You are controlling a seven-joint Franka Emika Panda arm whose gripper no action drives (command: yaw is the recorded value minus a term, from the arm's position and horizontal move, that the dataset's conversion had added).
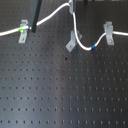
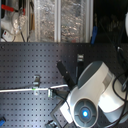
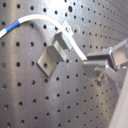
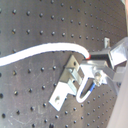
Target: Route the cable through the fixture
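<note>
The cable (image 1: 82, 41) is pinched in the gripper (image 3: 89, 61), just beside the middle clip (image 1: 73, 41). It is already seated at the green-banded clip (image 1: 22, 32) and the far clip (image 1: 108, 33); the middle clip appears left to thread.

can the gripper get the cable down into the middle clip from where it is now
Probably yes. The gripper already pinches the cable right beside the middle clip, and both wrist views show only bare pegboard around it, with nothing blocking the slot.
</note>
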